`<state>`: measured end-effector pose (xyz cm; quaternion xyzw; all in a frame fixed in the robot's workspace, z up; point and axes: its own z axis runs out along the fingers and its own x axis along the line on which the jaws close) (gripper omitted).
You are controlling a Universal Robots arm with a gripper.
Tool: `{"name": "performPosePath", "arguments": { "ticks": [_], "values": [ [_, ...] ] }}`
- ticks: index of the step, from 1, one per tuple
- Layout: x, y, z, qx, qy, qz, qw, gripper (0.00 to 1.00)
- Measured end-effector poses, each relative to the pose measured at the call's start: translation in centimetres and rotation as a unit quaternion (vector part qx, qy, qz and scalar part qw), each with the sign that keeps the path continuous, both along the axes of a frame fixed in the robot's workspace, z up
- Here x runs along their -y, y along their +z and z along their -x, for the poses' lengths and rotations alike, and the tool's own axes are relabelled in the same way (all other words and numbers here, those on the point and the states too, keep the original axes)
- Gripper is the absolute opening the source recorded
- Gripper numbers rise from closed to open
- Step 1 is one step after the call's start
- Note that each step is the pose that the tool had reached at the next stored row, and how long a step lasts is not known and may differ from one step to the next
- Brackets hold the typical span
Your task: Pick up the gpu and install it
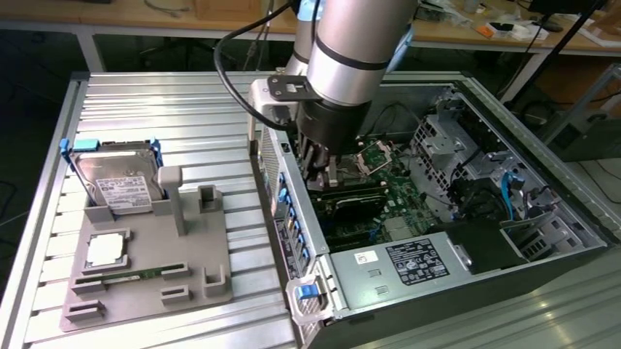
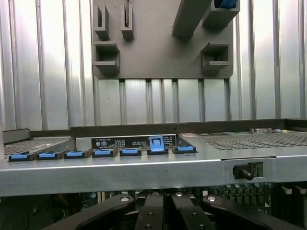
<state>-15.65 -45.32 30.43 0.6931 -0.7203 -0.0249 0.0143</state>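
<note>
My gripper (image 1: 321, 178) reaches down inside the open computer case (image 1: 543, 182), just above the green motherboard (image 1: 388, 196) and close to the case's slotted rear wall. In the wrist view its black fingers (image 2: 148, 215) stand pressed together, so the gripper (image 2: 165, 215) is shut. The gpu is hidden, and I cannot tell whether anything is held between the fingertips. The case's rear edge with its row of blue slot latches (image 2: 110, 153) runs right in front of the fingers.
On the ribbed metal table (image 1: 165, 109), at the exterior view's left, sits a grey fixture (image 1: 194, 247) holding a silver hard drive (image 1: 116, 182), a processor (image 1: 105, 251) and a narrow memory stick (image 1: 126, 276). Drive cages (image 1: 446, 138) and the power supply (image 1: 408, 262) crowd the case.
</note>
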Motion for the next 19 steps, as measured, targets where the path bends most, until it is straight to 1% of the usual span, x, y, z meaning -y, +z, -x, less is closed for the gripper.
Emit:
{"name": "performPosePath", "arguments": {
  "ticks": [2,4,8,19],
  "values": [
    [-0.02,-0.14,-0.4,0.0011,0.000,-0.0018,1.0000,0.11],
    [0.00,0.01,-1.0,0.0003,0.000,-0.0002,1.0000,0.11],
    [0.01,-0.16,-2.5,0.0005,0.000,-0.0004,1.0000,0.11],
    [0.00,-0.20,-2.6,0.0005,0.000,-0.0003,1.0000,0.11]
  ]
}}
